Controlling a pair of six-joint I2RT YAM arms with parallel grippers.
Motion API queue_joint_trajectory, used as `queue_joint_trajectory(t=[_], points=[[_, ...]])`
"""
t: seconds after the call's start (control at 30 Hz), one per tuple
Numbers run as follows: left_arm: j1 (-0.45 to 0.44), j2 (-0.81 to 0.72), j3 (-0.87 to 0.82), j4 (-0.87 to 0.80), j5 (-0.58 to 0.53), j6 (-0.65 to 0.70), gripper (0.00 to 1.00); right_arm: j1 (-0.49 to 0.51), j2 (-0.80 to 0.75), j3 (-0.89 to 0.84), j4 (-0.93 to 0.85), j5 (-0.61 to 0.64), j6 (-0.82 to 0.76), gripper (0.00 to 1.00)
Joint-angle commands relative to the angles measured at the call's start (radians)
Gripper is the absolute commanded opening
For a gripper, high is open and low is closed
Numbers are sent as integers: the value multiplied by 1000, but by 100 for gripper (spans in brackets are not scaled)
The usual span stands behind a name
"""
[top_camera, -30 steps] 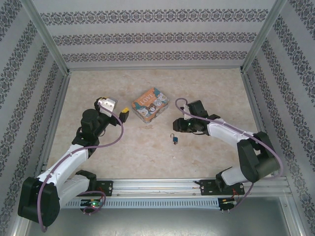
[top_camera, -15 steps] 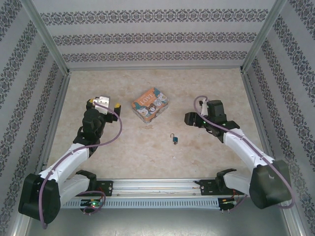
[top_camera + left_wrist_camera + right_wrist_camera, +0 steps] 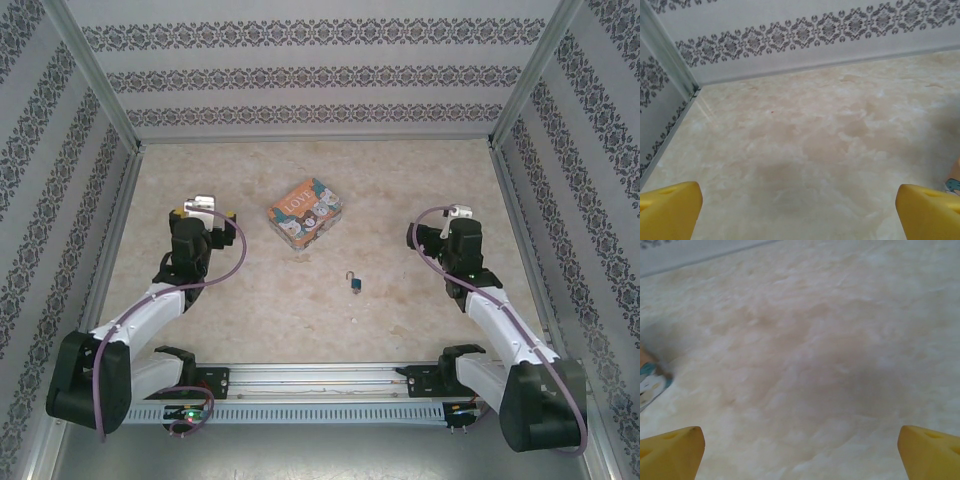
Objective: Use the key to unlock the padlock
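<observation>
Marbled beige bench (image 3: 250,320) carries the padlock (image 3: 354,284) near its middle, near-right of a colourful tin (image 3: 305,212). Left end effector (image 3: 799,212) and right end effector (image 3: 800,452) both gape wide, well apart from it.

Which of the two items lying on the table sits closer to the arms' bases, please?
The tiny blue padlock, with its thin silvery shackle; the colourful tin lies farther back.

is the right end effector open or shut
Open. The right end effector has its yellow fingers far apart, with bare table between them.
</observation>
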Motion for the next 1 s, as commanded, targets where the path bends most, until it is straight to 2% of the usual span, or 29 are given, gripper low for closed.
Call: queue_joint_trajectory(t=[0.0, 0.27, 0.4, 0.53, 0.83, 0.97], points=[[31, 9, 18, 6, -23, -55, 99, -10, 32, -46, 222, 85, -62, 98], [64, 31, -3, -13, -42, -91, 99, -11, 238, -149, 612, 101, -139, 98], [77, 39, -22, 0, -30, -98, 99, -11, 288, -141, 668, 78, -200, 98], [84, 65, -23, 5, -24, -106, 99, -13, 337, -175, 805, 80, -236, 99], [102, 141, -19, 26, 4, -100, 99, -12, 536, -168, 1002, 71, -238, 99], [113, 178, -25, 66, 46, -91, 99, -21, 522, -100, 865, 98, -213, 98]])
